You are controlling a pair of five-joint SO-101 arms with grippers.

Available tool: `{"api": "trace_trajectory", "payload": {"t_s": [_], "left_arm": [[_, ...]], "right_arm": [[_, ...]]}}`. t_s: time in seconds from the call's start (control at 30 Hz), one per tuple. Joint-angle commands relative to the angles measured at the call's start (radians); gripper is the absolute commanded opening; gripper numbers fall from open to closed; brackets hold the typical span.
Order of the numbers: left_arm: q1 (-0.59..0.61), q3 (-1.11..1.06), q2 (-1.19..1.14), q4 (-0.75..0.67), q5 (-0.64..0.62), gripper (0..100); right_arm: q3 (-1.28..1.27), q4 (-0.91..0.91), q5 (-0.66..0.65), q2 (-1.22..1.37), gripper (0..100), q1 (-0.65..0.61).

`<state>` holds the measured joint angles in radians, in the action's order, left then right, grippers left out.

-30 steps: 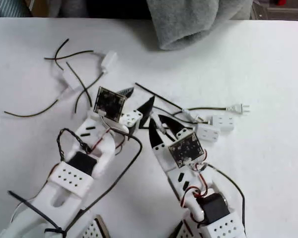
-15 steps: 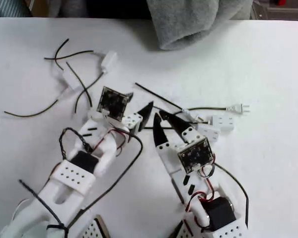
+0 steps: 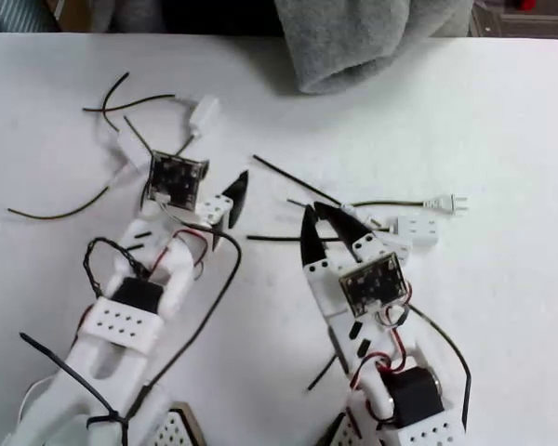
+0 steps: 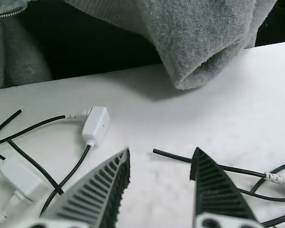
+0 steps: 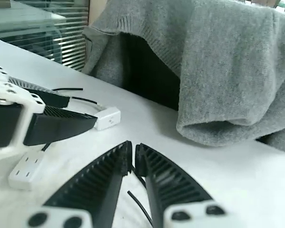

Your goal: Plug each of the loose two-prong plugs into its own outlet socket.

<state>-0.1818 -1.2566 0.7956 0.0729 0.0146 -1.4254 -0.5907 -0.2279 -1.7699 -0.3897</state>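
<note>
left gripper (image 4: 161,153): jaws spread, holding nothing | right gripper (image 5: 133,145): tips pressed together | two-prong plug (image 3: 445,202) lies loose near outlet socket (image 3: 417,229)

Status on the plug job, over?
Left gripper open, empty. Right gripper shut. Two-prong plug loose near outlet sockets. Black cable between grippers.

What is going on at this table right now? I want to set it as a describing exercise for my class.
Two robot arms sit among loose cables on a white table. The left gripper is open and empty, near a black cable end. The right gripper has its jaws fully closed above a thin black cable, which lies on the table. The two-prong plug lies loose beside the white outlet sockets, not yet plugged in.
</note>
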Motion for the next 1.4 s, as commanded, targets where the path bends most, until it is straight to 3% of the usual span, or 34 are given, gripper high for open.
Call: {"api": "trace_trajectory", "payload": {"t_s": [0.0, 0.2, 0.33, 0.47, 0.63, 0.97, 1.37], "left_arm": [[0.027, 0.037, -0.005, 0.025, 0.000, 21], [0.071, -0.002, -0.005, 0.037, 0.000, 21], [0.076, -0.028, -0.005, 0.037, 0.000, 21], [0.076, -0.031, -0.005, 0.037, 0.002, 21], [0.076, -0.031, -0.005, 0.037, 0.002, 21], [0.076, -0.031, -0.005, 0.037, 0.002, 21], [0.076, -0.031, -0.005, 0.037, 0.006, 21]], "right_arm": [[0.103, 0.016, -0.014, 0.166, 2.2, 0.013], [0.313, -0.045, -0.020, 0.596, 3.1, 0.019], [0.462, -0.159, -0.043, 0.819, 16.1, 0.035], [0.474, -0.174, -0.180, 0.931, 27.2, 0.090], [0.327, -0.028, -0.190, 0.969, 23.6, 0.174], [0.218, 0.065, -0.245, 1.055, 22.2, 0.147], [0.414, -0.166, -0.245, 1.202, 22.3, 0.104]]}}
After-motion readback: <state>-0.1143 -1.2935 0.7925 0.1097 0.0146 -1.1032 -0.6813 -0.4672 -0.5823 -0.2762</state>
